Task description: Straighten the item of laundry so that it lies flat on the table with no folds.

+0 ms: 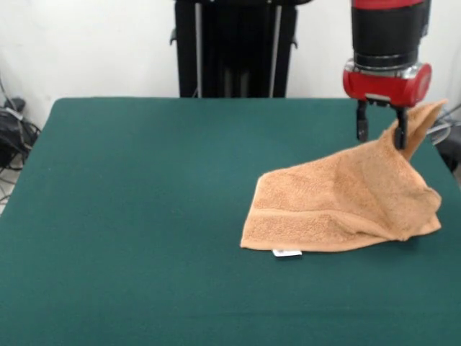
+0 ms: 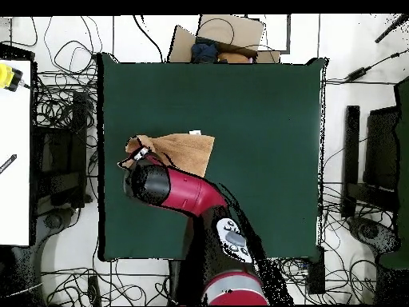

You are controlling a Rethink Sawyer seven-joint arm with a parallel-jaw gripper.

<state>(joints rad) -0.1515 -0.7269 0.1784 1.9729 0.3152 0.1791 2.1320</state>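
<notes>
The green worktop stands before a white wall, cables on the floor around it. One towel lies crumpled at the front view's three o'clock, one corner lifted, beside the open pincer.

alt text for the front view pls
A red and black gripper hovers open by the raised corner of an orange-tan terry towel on a dark green table. The rest lies rumpled, its white tag at the near edge.
</notes>
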